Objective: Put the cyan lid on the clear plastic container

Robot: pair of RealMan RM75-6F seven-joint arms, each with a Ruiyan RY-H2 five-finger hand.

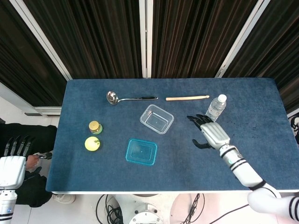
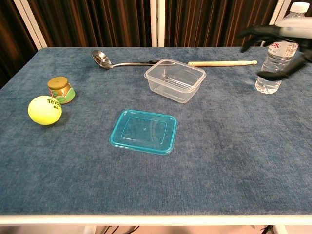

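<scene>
The cyan lid (image 1: 141,152) (image 2: 144,131) lies flat on the blue table, near the front middle. Just behind it and slightly right stands the clear plastic container (image 1: 156,119) (image 2: 175,80), upright and empty. My right hand (image 1: 209,132) (image 2: 282,36) hovers over the table to the right of the container, fingers spread, holding nothing. It partly covers the water bottle in the chest view. My left hand (image 1: 12,158) hangs off the table's left side with its fingers apart, and it is empty.
A water bottle (image 1: 215,108) (image 2: 273,73) stands at the right. A metal ladle (image 1: 128,98) (image 2: 122,61) and a wooden stick (image 1: 187,98) (image 2: 222,63) lie along the back. A small jar (image 1: 95,127) (image 2: 60,89) and a yellow tennis ball (image 1: 92,143) (image 2: 45,109) sit at the left.
</scene>
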